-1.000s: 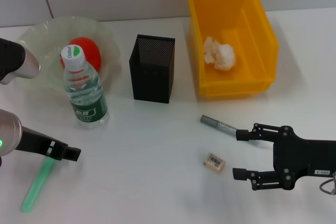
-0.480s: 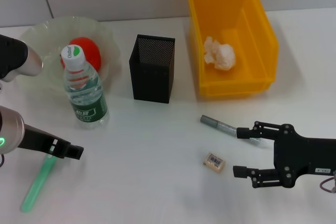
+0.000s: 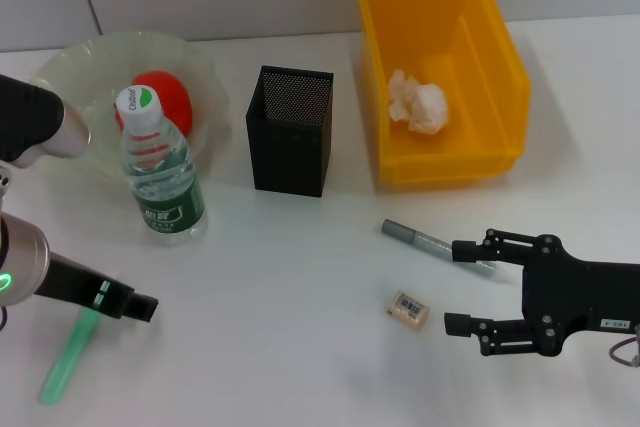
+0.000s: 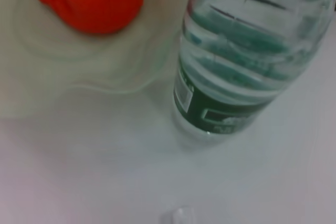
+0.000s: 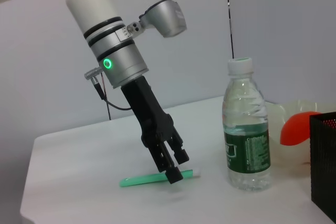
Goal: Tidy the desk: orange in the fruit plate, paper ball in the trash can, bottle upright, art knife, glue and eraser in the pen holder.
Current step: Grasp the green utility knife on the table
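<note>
Head view: eraser [image 3: 409, 309] lay on the worktop just beside the right hand [image 3: 462, 286], whose fingers were spread and empty. Small, stiff, light; I'd pinch it across the short sides. Left hand [image 5: 175, 166] tilted down over the green stick [image 3: 70, 352]; grip state unclear.

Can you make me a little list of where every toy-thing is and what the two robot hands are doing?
orange: in the fruit plate
paper ball: in the trash can
bottle: upright, beside the plate
pen holder: mid-desk
eraser: on the desk
grey pen-like tool: lying near the eraser
green stick: lying on the desk
left gripper: low over the green stick
right gripper: open, beside the eraser
</note>
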